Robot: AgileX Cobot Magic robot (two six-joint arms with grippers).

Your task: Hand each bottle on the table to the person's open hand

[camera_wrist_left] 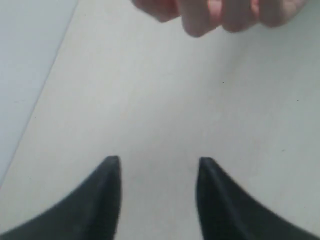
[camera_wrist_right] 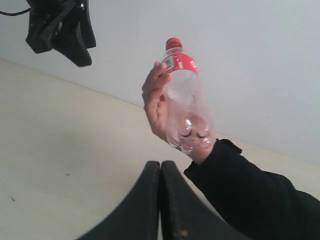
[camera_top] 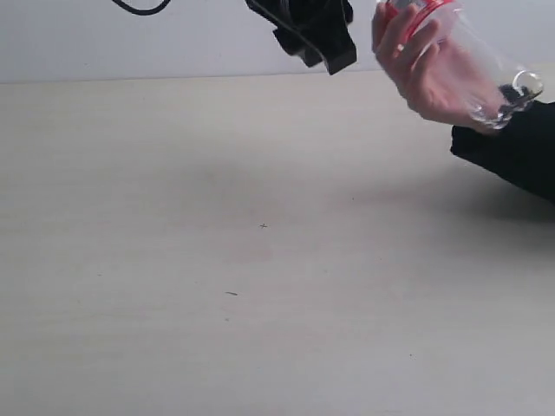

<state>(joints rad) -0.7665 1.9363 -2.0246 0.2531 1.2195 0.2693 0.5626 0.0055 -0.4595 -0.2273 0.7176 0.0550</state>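
Holding one clear bottle [camera_wrist_right: 187,107] round its side, the person's hand [camera_wrist_right: 155,102] is raised above the table [camera_top: 173,260], at the right of the exterior view and clear of the surface. Only the right wrist view shows the bottle whole: red cap [camera_wrist_right: 173,43] uppermost, red label [camera_wrist_right: 181,62] just below it, see-through body, base toward the black sleeve [camera_wrist_right: 250,195]. The exterior view cuts the cap off at its upper edge. The left wrist view shows no bottle at all, only the blurred tips of the curled fingers [camera_wrist_left: 200,20] over the tabletop.

Counted: one bottle, one hand, two grippers, and no bottle standing on the table in any view. The left gripper [camera_wrist_left: 159,162] hangs high beside the hand, its jaws apart with nothing but bare table between them. The right gripper [camera_wrist_right: 161,164] has its two dark fingers pressed flat together, holding nothing.

White marks and a small printed patch sit on the label, too small to read
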